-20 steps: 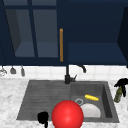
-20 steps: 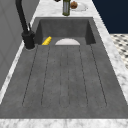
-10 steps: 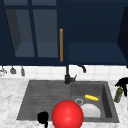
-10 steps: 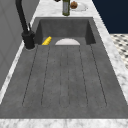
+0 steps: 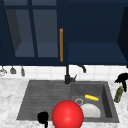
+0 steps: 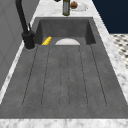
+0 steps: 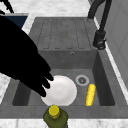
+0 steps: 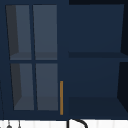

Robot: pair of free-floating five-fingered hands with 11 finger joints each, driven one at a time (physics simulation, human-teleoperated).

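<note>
**While the right hand hangs above it, an olive bottle stands on the counter right of the sink**

Where the marble counter (image 5: 10,100) meets the right rim of the sink (image 5: 110,100), the bottle (image 5: 118,94) stands upright. It is olive green with a yellow cap, and its narrow neck rises from broader shoulders. It looks like glass, so it is probably stiff, smooth, somewhat heavy and liable to break if tipped. The body below the shoulders seems the safest place to hold it, since the cap and neck offer little surface.

The right hand (image 5: 122,78) hovers just above the bottle without touching it, fingers loose and drooping, grasping nothing. From the right side it (image 7: 22,60) looms close to the camera, its spread fingers pointing toward the basin.

Left of the bottle, down in the basin, a white plate (image 7: 61,91) lies flat. A yellow corn cob (image 7: 90,94) lies beside it, toward the far wall, and the drain (image 7: 82,80) sits between them, a little further left. The black faucet (image 5: 67,75) rises at the far edge, between the basin and the ribbed drainboard (image 5: 42,97).

At the near edge of the drainboard floats the left hand (image 5: 43,117), and whether its fingers are curled cannot be told. A red ball (image 5: 67,115) sits just to its right. Above all this hangs a dark blue cabinet (image 8: 95,50) with a brass handle (image 5: 61,45).
</note>
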